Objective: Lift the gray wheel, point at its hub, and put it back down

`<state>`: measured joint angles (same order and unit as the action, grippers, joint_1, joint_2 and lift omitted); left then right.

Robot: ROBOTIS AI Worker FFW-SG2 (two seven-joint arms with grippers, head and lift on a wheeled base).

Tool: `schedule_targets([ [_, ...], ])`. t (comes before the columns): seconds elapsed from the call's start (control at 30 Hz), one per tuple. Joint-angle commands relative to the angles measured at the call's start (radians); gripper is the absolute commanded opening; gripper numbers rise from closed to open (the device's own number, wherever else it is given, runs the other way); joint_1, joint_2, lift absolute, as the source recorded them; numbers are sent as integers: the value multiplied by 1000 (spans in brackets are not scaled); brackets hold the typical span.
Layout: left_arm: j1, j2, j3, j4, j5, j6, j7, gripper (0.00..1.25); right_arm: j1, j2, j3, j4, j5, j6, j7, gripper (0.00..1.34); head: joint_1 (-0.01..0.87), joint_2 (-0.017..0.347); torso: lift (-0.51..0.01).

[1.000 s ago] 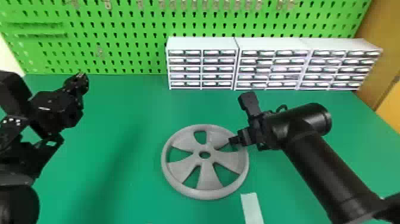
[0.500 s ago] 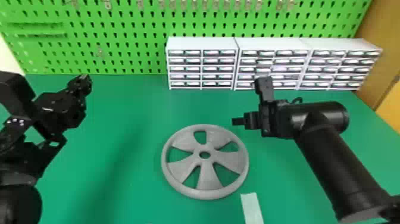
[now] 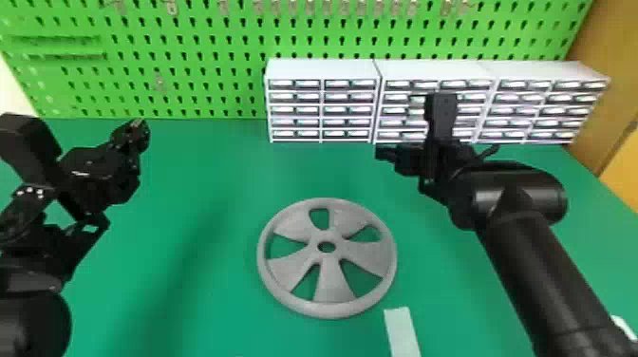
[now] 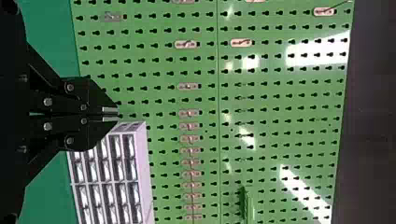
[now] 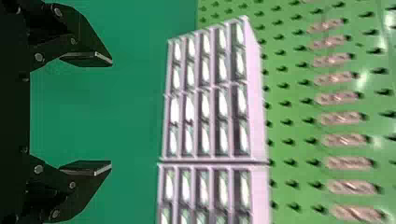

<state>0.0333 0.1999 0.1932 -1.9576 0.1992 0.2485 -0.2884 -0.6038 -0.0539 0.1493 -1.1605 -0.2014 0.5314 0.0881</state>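
The gray wheel (image 3: pixel 334 285) could be missed if the right gripper (image 5: pixel 112 114) is brought down from the wrong spot, as it is held off to the side. If only a bit of the thin rim (image 3: pixel 327 311) is pinched, the wheel could be tipped or dropped. The small drawers (image 3: pixel 323 109) at the back could be bumped if the arm is swung too far that way. The hub (image 3: pixel 327 258) could be pointed at badly if the wheel is held at a slant.

The wheel is laid flat on the green table (image 3: pixel 190 166), between the two arms. It is not touched by any gripper. The right gripper is set past the wheel, up and to the right of it, with its two fingers wide apart and nothing held. The left gripper (image 4: pixel 116 114) is kept well to the left of the wheel, with its fingers pressed together and nothing gripped.
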Motion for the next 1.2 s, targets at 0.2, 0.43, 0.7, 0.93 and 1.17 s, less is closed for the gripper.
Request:
schedule_targets([
  [0.2,-36,-16,-32,40,-17,-12,0,46,137,11,-25,-234,76,-180,-137,856,692,48,-88],
  [0.43,-95,-34,-87,92,-23,-18,12,144,231,2,-8,-366,117,-266,-241,854,692,48,-88],
  [0.7,-159,-45,-164,180,16,-107,84,411,311,-14,9,-452,134,-329,-287,856,692,48,-88],
  [0.93,-196,-48,-212,215,28,-132,144,617,365,-21,16,-498,119,-366,-289,856,692,48,-88],
  [1.17,-207,-50,-264,243,-1,-173,190,888,409,-20,6,-521,54,-357,-292,856,692,48,-88],
])
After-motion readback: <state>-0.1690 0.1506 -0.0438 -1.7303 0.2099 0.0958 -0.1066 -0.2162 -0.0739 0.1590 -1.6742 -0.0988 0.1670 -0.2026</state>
